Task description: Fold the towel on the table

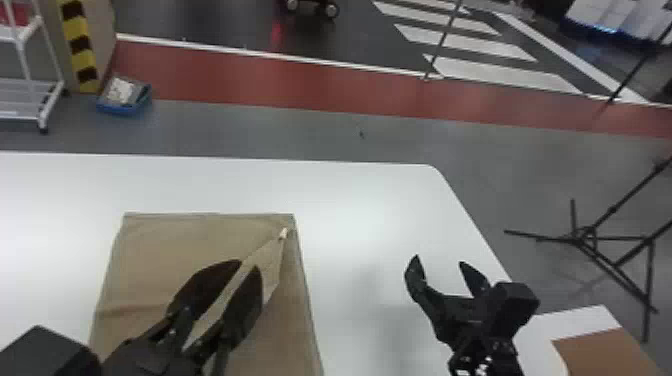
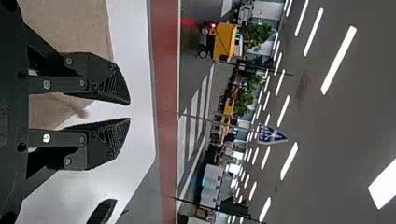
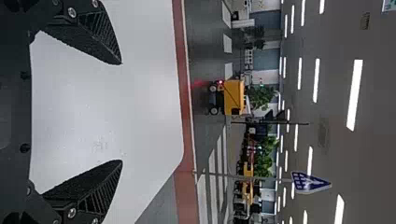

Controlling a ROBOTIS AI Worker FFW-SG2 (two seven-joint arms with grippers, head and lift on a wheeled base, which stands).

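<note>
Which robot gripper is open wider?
The right gripper, off to the right of the towel: its fingers stand far apart. The left gripper, above the towel, has only a narrow gap.

A flat brick-red band [image 1: 300, 82] crosses smooth grey floor [image 1: 400, 137]; white tubular rack [image 1: 21, 95] at left, long white ceiling lights [image 2: 338, 60] overhead

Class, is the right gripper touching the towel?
Apart: the head view shows a strip of white table between the towel and the open right gripper.
</note>
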